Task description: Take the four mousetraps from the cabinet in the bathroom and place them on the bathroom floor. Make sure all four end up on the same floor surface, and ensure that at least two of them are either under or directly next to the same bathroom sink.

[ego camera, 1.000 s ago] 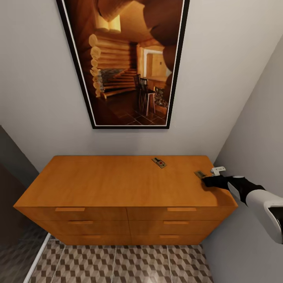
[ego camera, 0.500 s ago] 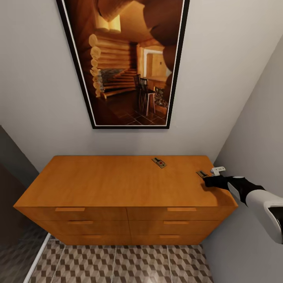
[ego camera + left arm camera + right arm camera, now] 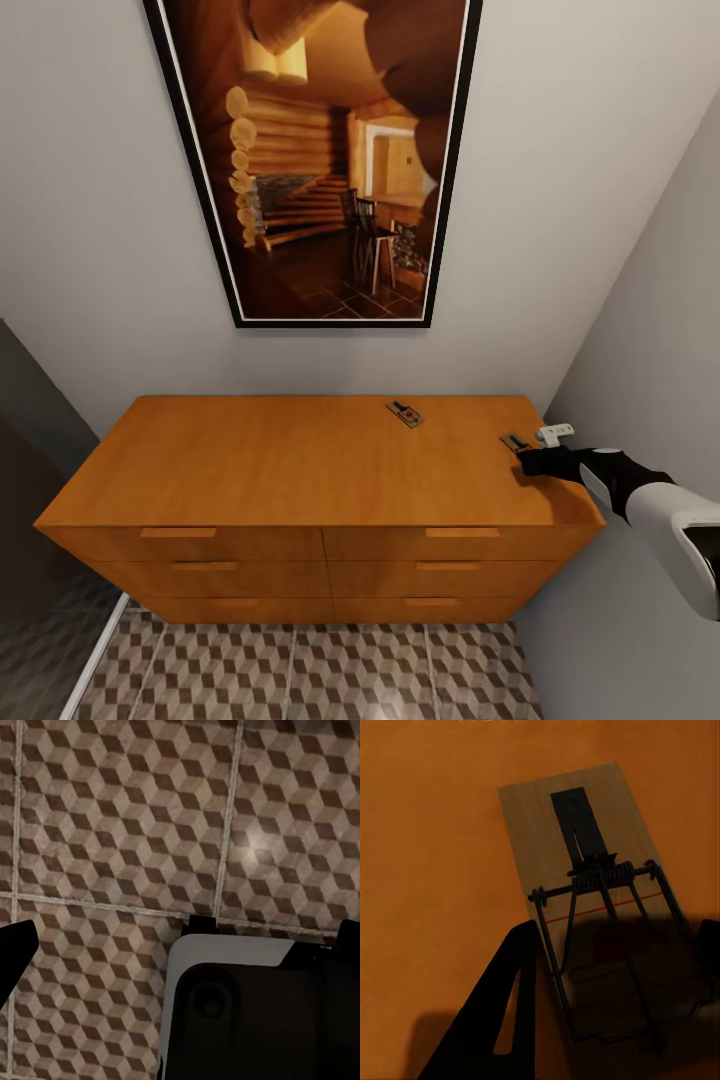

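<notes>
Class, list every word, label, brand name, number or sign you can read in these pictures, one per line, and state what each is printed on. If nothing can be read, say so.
None: no readable text anywhere.
The mousetrap between the right gripper's fingers carries a plain black patch and a thin red line, no lettering.
The second mousetrap on the cabinet is too small to show any print.
The framed picture shows a log interior, no words.
The bathroom floor bears only a cube pattern.

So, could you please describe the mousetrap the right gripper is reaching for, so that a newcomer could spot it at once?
Find the wide orange-brown cabinet under the framed picture. On its top, at the right-hand edge, lies a mousetrap, with the right gripper at it. The other mousetrap lies alone nearer the back wall.
</notes>
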Tool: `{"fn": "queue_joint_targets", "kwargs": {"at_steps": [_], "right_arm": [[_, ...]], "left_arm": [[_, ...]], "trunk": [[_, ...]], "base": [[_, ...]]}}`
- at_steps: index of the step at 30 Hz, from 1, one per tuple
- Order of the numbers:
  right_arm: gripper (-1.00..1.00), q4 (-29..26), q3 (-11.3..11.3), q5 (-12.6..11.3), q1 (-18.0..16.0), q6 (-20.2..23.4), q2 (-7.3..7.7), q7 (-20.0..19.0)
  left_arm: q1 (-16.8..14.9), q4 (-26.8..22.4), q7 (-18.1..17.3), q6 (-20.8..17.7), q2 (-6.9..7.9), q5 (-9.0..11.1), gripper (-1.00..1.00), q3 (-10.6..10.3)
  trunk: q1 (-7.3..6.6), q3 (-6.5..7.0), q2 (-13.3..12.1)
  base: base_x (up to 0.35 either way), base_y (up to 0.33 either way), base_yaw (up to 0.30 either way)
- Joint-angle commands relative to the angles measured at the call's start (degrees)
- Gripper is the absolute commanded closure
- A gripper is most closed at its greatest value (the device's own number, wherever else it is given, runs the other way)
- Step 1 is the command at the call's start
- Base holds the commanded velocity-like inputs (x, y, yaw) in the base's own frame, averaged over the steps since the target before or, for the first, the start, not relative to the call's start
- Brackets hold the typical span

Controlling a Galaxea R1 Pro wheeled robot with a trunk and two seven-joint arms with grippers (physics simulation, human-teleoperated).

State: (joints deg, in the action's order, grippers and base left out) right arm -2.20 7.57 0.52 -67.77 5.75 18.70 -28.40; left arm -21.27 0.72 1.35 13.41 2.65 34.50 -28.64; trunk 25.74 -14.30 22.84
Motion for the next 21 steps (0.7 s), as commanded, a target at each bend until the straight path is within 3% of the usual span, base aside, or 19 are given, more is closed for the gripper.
{"fn": "queue_joint_targets", "kwargs": {"at_steps": [1,8,14,21], "right_arm": [[1.0,-0.1,1.1,0.7,0.0,0.4,0.07,-0.1],[1.0,-1.5,0.9,0.7,0.0,1.7,0.14,0.1],[1.0,-7.5,0.9,0.7,0.0,8.1,0.19,0.1],[1.0,-11.4,0.9,0.7,0.0,11.8,0.19,0.1]], "left_arm": [[-0.1,0.1,0.1,0.2,-0.01,0.2,-1.0,-0.5],[0.0,0.1,0.1,0.2,-0.01,0.2,-1.0,-0.5],[-0.1,0.2,0.1,0.2,-0.01,0.2,-1.0,-0.5],[-0.1,0.2,0.1,0.2,-0.01,0.2,-1.0,-0.5]], "trunk": [[0.04,-0.12,0.1],[0.04,-0.12,0.1],[0.04,-0.12,0.1],[0.04,-0.12,0.1]], "base": [[0.0,0.0,0.0],[0.0,0.0,0.0],[0.0,0.0,0.0],[0.0,0.0,0.0]]}}
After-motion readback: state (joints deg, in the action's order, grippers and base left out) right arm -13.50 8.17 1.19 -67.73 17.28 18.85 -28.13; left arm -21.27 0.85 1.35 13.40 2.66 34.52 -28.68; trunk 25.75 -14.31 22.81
